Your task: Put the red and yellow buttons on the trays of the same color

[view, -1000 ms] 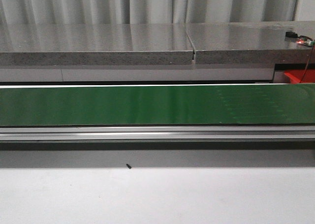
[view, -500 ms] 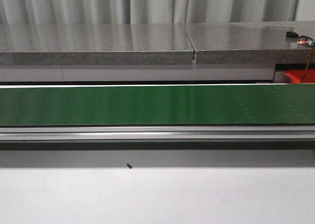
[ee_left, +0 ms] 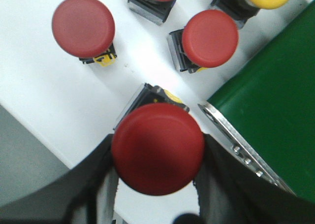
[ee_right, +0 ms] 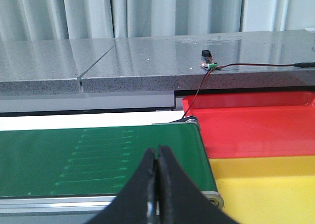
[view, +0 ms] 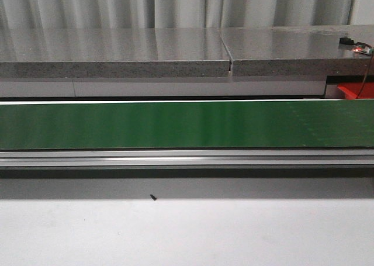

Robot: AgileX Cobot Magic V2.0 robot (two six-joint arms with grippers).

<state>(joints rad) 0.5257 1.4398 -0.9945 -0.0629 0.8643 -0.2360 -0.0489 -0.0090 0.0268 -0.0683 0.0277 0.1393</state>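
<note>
Between the left gripper (ee_left: 157, 184) fingers sits a red button (ee_left: 157, 147), apparently clamped, beside the green conveyor belt (ee_left: 268, 120). Lift it straight, clear of neighbouring buttons. Right gripper (ee_right: 157, 184) is closed, empty, near the red tray (ee_right: 256, 130) and yellow tray (ee_right: 266, 182).

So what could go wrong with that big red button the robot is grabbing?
The left gripper has its fingers only at the sides of the round cap of the red button, so it might slip out when lifted. Other red buttons stand nearby, so a wide swing could knock them. The belt's metal edge is also close beside it and might get bumped.
</note>
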